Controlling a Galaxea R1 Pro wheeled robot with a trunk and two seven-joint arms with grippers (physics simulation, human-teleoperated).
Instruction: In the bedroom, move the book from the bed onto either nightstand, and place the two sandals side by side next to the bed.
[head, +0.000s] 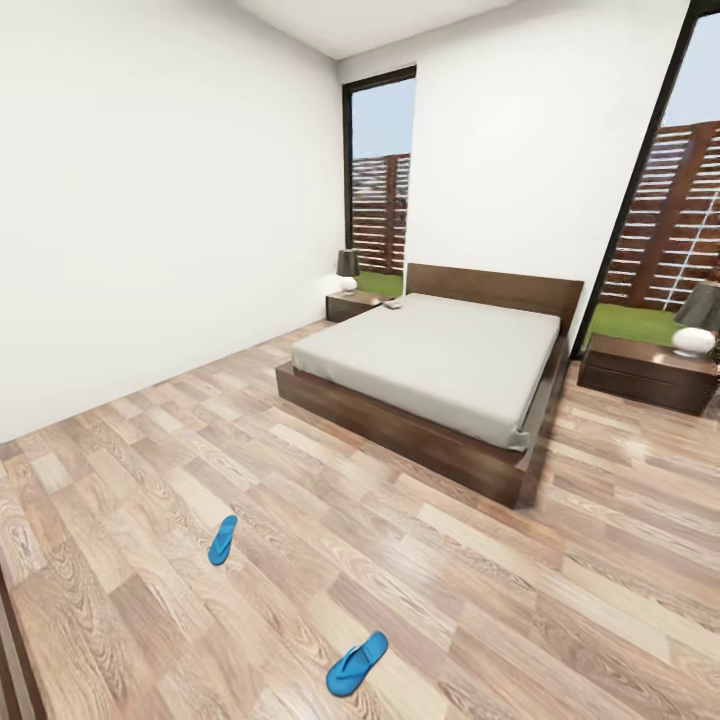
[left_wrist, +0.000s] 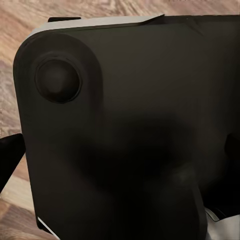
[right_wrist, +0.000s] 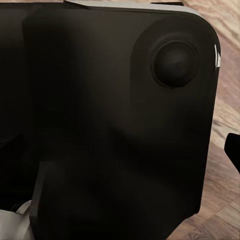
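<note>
Both wrist views look at dark robot casing with slivers of wood floor at the edges, so I can't tell whether either hand is wide or narrow, and nothing suggests either holds anything. Nearest in the head view: one blue sandal (head: 357, 663) flat on the plank floor (head: 560, 600), roughly centre and a bit low, long axis running diagonally up toward the right. Second sandal (head: 222, 540) lies further on and to the robot's left, well apart from the first, its long axis closer to straight ahead with a slight rightward lean. Neither is beside the bed (head: 440, 370) yet; both sit well short of its foot. My read: near sandal is about centred, either arm could take it; the far one favours the left arm. Robot needs to close in and reach down first. Past them, the bed runs diagonally away toward the right, headboard at the far wall. A small pale thing near the far left corner of the mattress could be the book, too small to confirm. One nightstand (head: 352, 303) sits at that corner with a lamp, the other nightstand (head: 645, 372) is on the bed's right side, also with a lamp.
</note>
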